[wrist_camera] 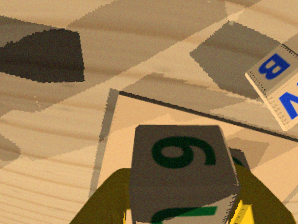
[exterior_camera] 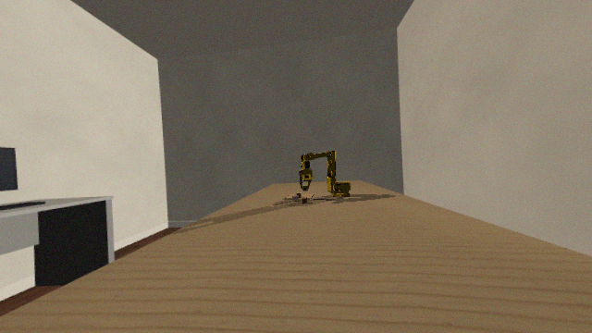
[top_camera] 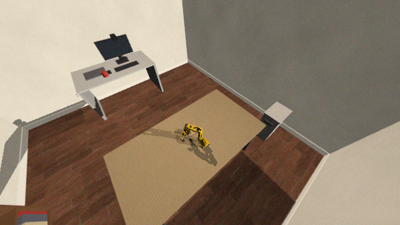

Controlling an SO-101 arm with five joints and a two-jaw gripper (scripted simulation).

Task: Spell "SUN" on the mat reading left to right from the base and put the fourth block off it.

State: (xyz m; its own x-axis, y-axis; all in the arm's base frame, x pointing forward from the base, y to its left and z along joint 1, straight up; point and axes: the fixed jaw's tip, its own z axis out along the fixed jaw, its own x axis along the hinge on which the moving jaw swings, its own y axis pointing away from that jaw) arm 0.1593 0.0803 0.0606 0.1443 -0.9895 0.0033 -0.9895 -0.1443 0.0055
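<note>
Lettering on the lower face of the block marked 6 (wrist_camera: 175, 155) runs out of the wrist view. A block marked B (wrist_camera: 272, 67) is cut by its right edge. From above, the table's (top_camera: 150, 175) nearest corner falls outside; block letters blur there.

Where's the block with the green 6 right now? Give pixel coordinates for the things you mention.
Wrist view, bottom centre: the green-6 block (wrist_camera: 181, 172) is clamped in the gripper (top_camera: 182, 139) (exterior_camera: 305, 189) (wrist_camera: 182, 192), left of the block showing a blue B (wrist_camera: 280, 75).
</note>
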